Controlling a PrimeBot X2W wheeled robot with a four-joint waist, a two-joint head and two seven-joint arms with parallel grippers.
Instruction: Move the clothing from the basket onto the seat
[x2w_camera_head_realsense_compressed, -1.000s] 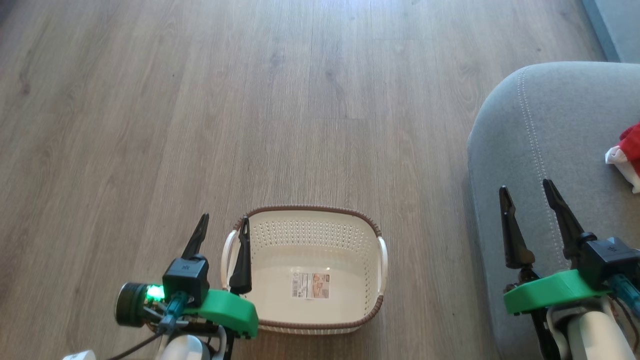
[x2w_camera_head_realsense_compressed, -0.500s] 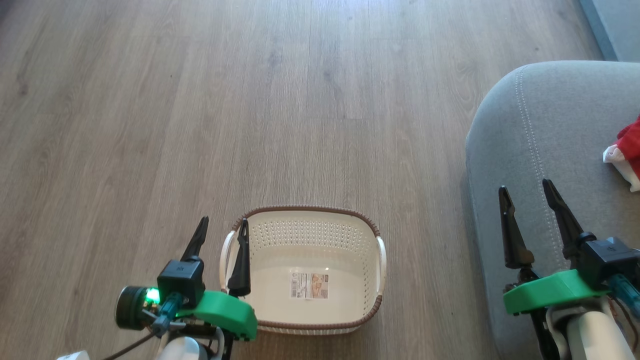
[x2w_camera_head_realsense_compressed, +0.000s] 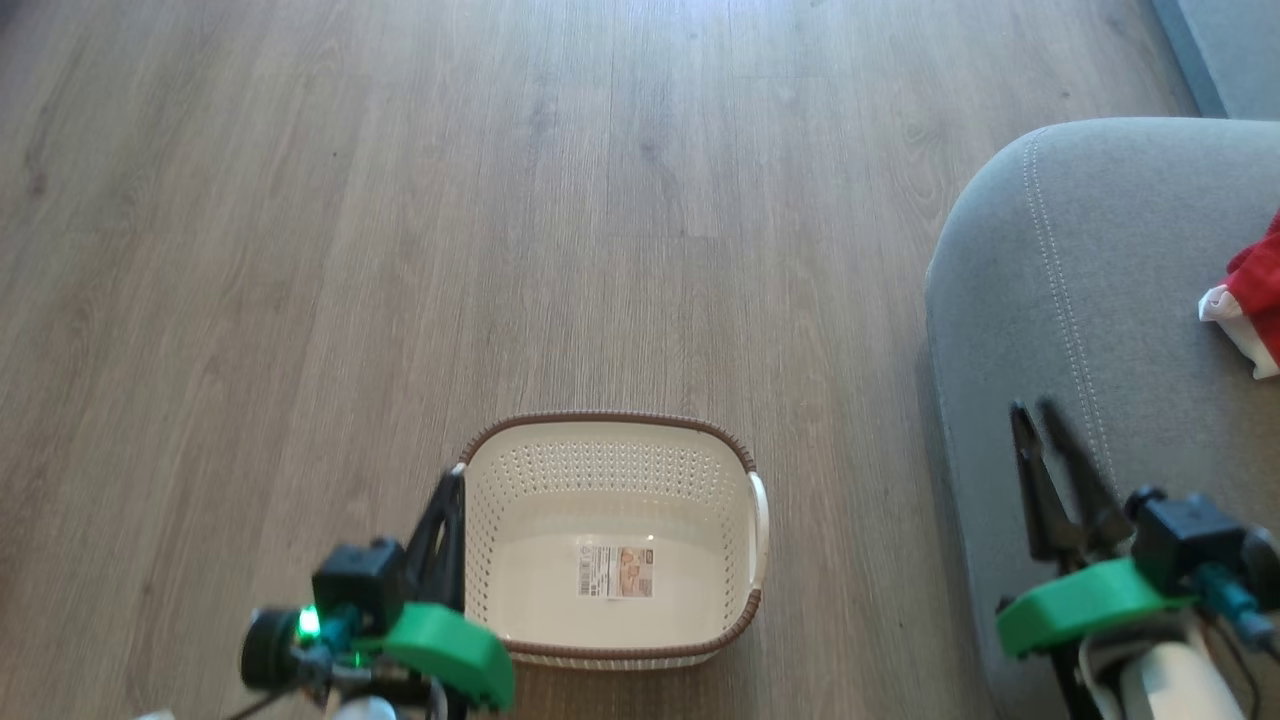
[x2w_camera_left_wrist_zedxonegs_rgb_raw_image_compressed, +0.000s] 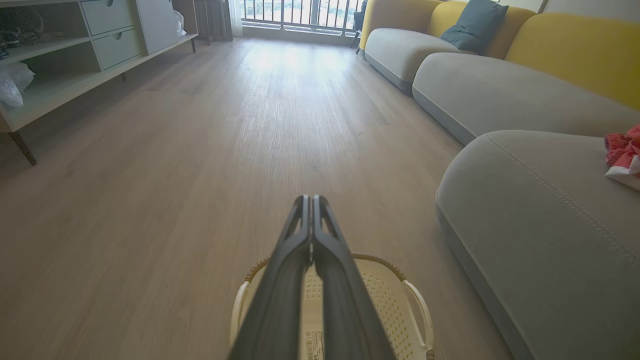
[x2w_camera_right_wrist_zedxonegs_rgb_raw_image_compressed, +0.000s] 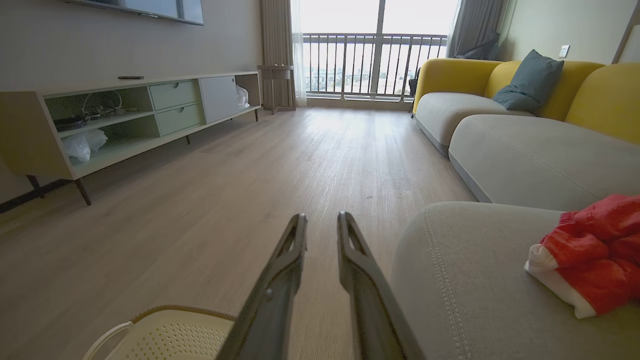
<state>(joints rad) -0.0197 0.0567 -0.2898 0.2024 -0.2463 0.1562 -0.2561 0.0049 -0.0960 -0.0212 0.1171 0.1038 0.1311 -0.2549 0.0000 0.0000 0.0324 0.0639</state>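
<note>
At your 7 o'clock in the head view, the left gripper (x2w_camera_head_realsense_compressed: 455, 485) has its fingers pressed flat together on nothing, at the left edge of the basket (x2w_camera_head_realsense_compressed: 600, 416). The basket sits on the wood floor (x2w_camera_head_realsense_compressed: 400, 200) at 6 o'clock, its label sticker (x2w_camera_head_realsense_compressed: 614, 571) showing. At 4 o'clock, the right gripper (x2w_camera_head_realsense_compressed: 1032, 406) hangs over the seat (x2w_camera_head_realsense_compressed: 1100, 280), its fingers a narrow gap apart and gripping nothing. Farther out at 3 o'clock, the clothing (x2w_camera_head_realsense_compressed: 1262, 290) lies on the seat, well apart from both grippers.
</note>
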